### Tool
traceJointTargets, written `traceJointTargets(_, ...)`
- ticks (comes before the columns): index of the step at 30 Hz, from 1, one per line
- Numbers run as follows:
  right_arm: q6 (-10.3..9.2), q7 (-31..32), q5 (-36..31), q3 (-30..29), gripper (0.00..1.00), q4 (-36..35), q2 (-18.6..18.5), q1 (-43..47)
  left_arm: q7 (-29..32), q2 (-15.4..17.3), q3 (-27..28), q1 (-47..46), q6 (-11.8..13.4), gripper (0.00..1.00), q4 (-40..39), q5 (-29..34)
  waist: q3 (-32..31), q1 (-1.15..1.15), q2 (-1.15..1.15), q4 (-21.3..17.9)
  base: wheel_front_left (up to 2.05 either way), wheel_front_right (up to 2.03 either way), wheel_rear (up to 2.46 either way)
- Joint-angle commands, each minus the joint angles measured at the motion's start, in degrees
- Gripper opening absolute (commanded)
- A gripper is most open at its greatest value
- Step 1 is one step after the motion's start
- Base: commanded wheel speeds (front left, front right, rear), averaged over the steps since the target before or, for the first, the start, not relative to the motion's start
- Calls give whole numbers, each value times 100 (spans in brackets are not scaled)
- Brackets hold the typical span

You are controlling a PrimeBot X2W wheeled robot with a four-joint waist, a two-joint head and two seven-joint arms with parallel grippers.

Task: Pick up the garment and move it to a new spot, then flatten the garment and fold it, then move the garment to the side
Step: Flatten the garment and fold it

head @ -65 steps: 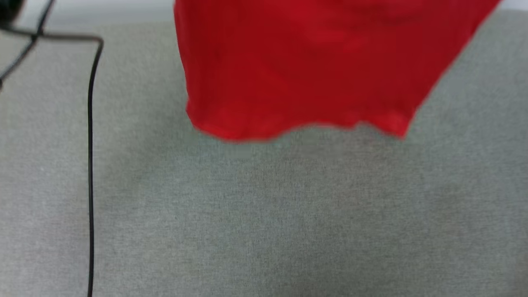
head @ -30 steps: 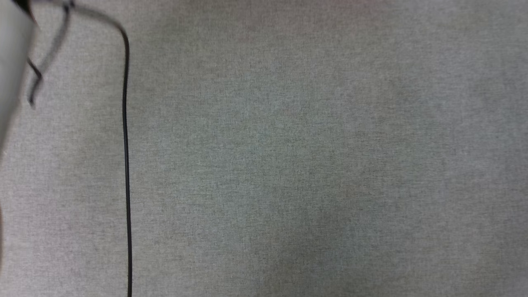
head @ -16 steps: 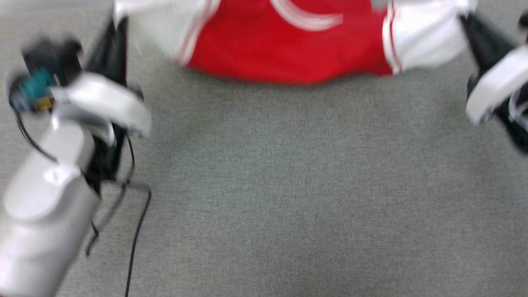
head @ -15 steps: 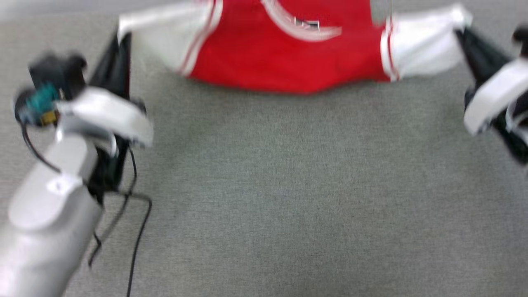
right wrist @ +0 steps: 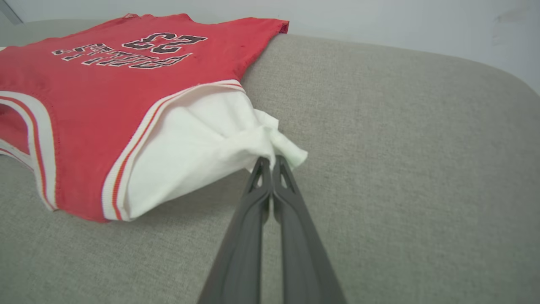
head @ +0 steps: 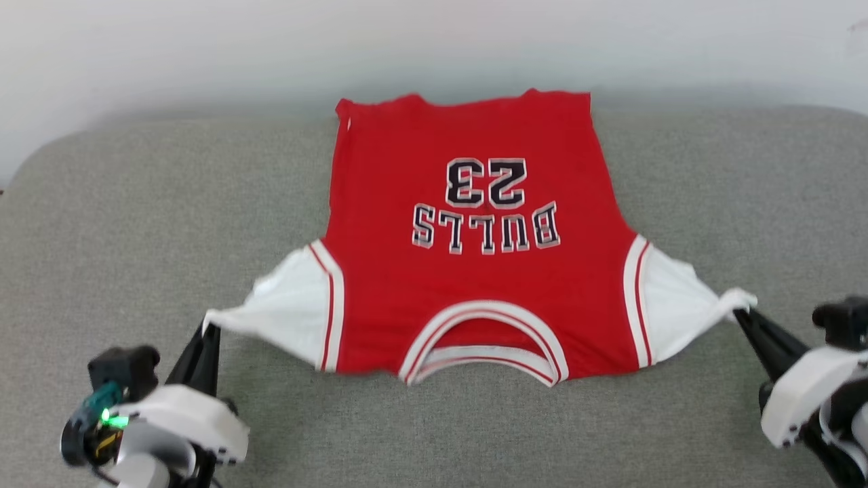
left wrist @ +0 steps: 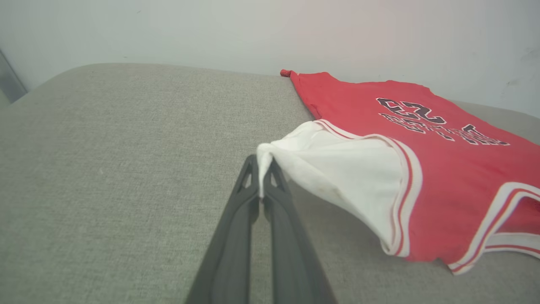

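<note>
Garment lies spread face up on the grey fabric surface, collar toward the robot. Left gripper fingers pinch one white sleeve tip; right gripper fingers pinch the other sleeve tip.

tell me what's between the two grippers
The garment, spread on the grey cushion; left gripper and right gripper each pinch a sleeve tip, seen in head view.

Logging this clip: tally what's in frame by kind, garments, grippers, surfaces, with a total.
Garments: 1, red jersey-style T-shirt with white short sleeves, spread print-up.
Grippers: 2, left gripper and right gripper, jaws of each shut on a sleeve tip.
Surfaces: 1, grey fabric-covered surface.
Total: 4.
</note>
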Motion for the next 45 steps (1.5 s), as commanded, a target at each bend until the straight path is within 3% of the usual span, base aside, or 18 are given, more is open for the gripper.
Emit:
traceJointTargets(1,-8,-35,12,-69,0,-16,-10,254,-27,-15,97,211,48,0,-33,23,-180,2,0,-24,0,0,0)
traceJointTargets(12,-10,-58,-132,-919,0,-198,110,1792,-28,-122,500,1679,219,0,-237,115,-493,2,0,15,0,0,0)
traceJointTargets(25,-12,94,-661,-2265,0,-633,422,3288,-28,-370,536,1903,51,0,-69,369,-493,2,0,242,0,0,0)
traceJointTargets(27,-12,194,-736,-2420,41,-763,497,3320,-28,-404,536,1849,14,0,-54,418,-468,2,0,245,0,0,0)
traceJointTargets(28,-12,233,-778,-2507,81,-838,524,3321,-28,-421,537,1815,4,0,-59,458,-457,2,0,247,0,0,0)
traceJointTargets(29,-12,266,-826,-2598,100,-918,534,3318,-28,-437,536,1791,-12,0,-58,483,-447,2,0,249,0,0,0)
traceJointTargets(37,-8,230,-1544,-3782,100,-1832,376,2846,-28,-604,645,1630,-86,0,-271,714,-283,2,0,303,0,0,0)
traceJointTargets(41,-8,594,-1725,-4312,100,-2543,225,2262,-27,-672,671,1525,-78,0,-513,908,-67,2,0,416,0,0,0)
traceJointTargets(45,-8,1173,-1662,-4449,100,-3064,44,1476,-26,-778,651,1322,-103,0,-763,1099,253,2,0,605,0,0,0)
